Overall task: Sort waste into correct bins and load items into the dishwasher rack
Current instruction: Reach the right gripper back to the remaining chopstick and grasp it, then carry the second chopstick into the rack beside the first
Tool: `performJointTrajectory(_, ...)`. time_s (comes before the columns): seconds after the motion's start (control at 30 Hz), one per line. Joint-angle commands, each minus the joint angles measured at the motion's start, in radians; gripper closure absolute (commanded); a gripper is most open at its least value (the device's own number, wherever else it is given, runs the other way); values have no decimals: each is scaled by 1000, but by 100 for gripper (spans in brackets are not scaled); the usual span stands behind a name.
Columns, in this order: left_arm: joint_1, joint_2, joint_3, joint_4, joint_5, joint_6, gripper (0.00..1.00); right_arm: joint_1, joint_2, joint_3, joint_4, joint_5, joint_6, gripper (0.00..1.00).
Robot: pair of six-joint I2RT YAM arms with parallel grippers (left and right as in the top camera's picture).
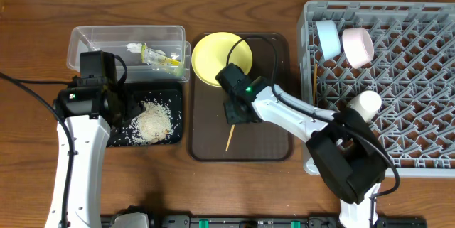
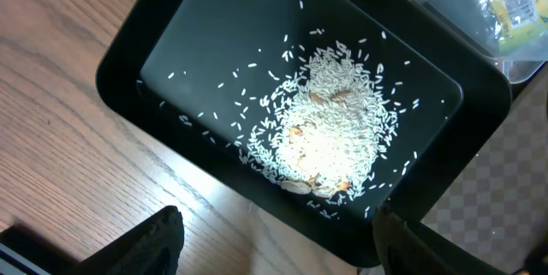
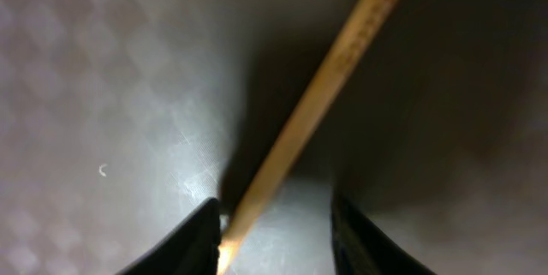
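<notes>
The table (image 2: 51, 95) is brown wood with a plain grain and a soft sheen. The black tray (image 2: 171, 44) is smooth, glossy plastic, the clear tub (image 1: 92, 40) is see-through plastic, and the rack (image 1: 426, 114) is dull grey plastic. The serving tray (image 3: 103, 69) has a dark, faintly chequered satin surface, and the chopstick (image 3: 317, 104) is pale bare wood.

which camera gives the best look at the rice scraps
The left wrist view: the rice scraps fill its middle, piled in the black tray, single grains distinct. The overhead view shows them small, as a pale mound. The right wrist view shows none, only a chopstick on a dark surface.
</notes>
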Motion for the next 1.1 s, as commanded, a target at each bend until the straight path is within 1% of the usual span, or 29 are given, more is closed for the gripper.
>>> performJointTrajectory(0.0,4,-2,4,-3,-5,-2,26,5,36,2,-12,56,95,73)
performJointTrajectory(0.1,4,-2,4,-3,-5,-2,26,-7,34,2,-39,92,121,96)
performJointTrajectory(0.13,4,-2,4,-3,-5,-2,26,-14,33,2,-47,92,121,99)
performJointTrajectory(0.27,4,-2,4,-3,-5,-2,26,-57,3,2,-91,92,120,99)
performJointTrajectory(0.37,4,-2,4,-3,-5,-2,26,-101,-56,2,-122,92,81,99)
performJointTrajectory(0.57,4,-2,4,-3,-5,-2,26,-209,-272,2,-150,92,-44,99)
performJointTrajectory(0.7,4,-2,4,-3,-5,-2,26,-290,-422,2,-179,92,-174,99)
performJointTrajectory(0.8,4,-2,4,-3,-5,-2,26,-346,-494,2,-220,92,-248,99)
performJointTrajectory(0.9,4,-2,4,-2,-5,-2,26,-397,-514,2,-277,92,-298,99)
performJointTrajectory(1.07,4,-2,4,2,-5,-2,26,-467,-486,-6,-347,93,-307,99)
